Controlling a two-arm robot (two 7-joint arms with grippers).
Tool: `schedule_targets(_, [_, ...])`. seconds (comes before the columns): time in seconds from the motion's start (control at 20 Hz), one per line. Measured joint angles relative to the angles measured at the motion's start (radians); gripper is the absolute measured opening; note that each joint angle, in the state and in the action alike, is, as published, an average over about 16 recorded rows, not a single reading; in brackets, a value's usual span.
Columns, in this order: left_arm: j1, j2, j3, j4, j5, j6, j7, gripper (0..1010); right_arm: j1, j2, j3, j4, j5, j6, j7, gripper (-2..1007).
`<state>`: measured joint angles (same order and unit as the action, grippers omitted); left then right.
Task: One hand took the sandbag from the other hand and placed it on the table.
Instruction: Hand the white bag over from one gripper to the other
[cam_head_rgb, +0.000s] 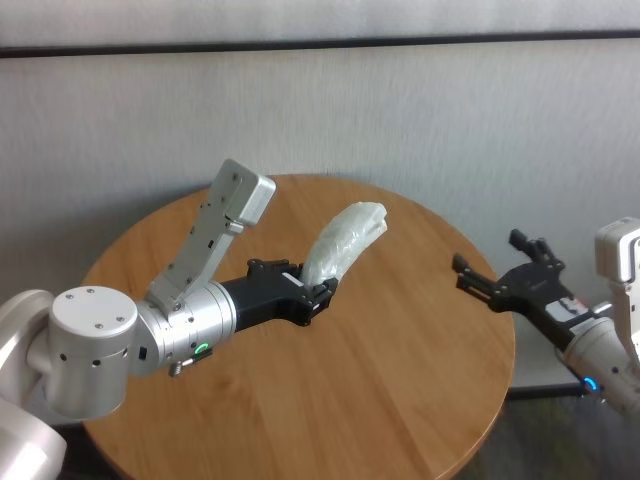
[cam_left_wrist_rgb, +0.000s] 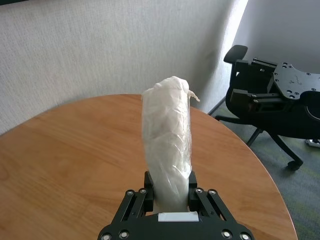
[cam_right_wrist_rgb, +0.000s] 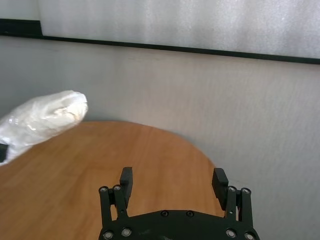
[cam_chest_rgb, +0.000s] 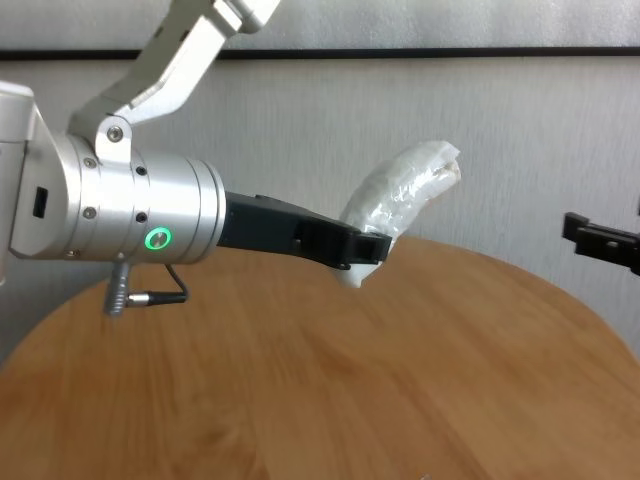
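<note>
Grey textured wall behind, large round table w/ light-brown wood-grain top (cam_head_rgb: 400, 400) in front; black office chair (cam_left_wrist_rgb: 240, 55) seen past the far edge in left wrist view.

Small soft white lumpy sandbag pouch (cam_head_rgb: 343, 243) is held in the air above the table, not touching it. Pinched at its lower end by the left black two-finger gripper, green ring on silver wrist (cam_head_rgb: 322, 292), jaws clamped tight on the bag. Bag's long axis runs up and away from those jaws, tilted toward the right side; free crinkled end is topmost.

Right black two-finger gripper, blue ring (cam_head_rgb: 505, 268), is held off the table's right edge, jaws spread fully, nothing between them, well apart from the bag.

Key relation: bag lies to the right gripper's left, free end pointed roughly its way. Handover judged not yet started; approach prob. needs jaws brought across the bag's upper half, clear of the left fingers.
</note>
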<state>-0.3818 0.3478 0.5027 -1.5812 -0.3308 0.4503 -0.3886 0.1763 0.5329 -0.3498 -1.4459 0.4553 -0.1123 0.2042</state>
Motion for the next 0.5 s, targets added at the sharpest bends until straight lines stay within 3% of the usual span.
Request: schedule_targets(0.5, [0.000, 0.000, 0.000, 0.000, 0.000, 0.000, 0.000, 390, -0.016, -0.037, 0.055, -0.036, 0.195, 0.164, 0.107, 1001])
